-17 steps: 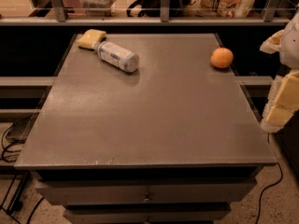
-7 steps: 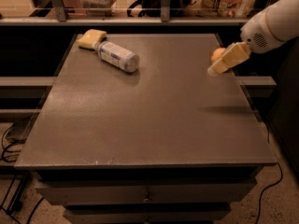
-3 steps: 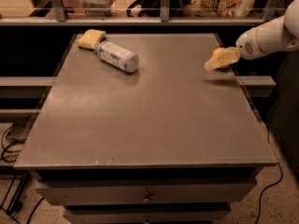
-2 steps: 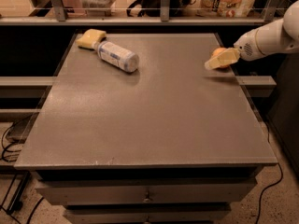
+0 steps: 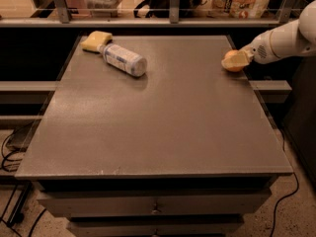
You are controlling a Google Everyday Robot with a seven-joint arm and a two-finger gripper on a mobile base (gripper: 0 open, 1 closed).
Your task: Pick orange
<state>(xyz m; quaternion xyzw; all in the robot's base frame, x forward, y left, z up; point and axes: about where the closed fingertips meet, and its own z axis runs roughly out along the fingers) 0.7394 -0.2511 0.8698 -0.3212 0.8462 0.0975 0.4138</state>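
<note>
The small round bright orange fruit (image 5: 227,65) is seen on the grey worktop (image 5: 158,117), near its far right edge. The cream-tipped claw (image 5: 238,59) is set against it; whether it is pinched cannot be told. Lifting is judged not yet done.

The scene is dim and warm-toned. Light from above lays a soft sheen over the middle of the flat grey desk (image 5: 163,117), while its front edge and the drawers below sink into shade. The white plastic bottle (image 5: 122,59) lying on its side throws a short shadow toward the viewer. The pale gripper (image 5: 236,60), at the desk's far right edge against the small round orange fruit (image 5: 228,66), catches bright light.
</note>
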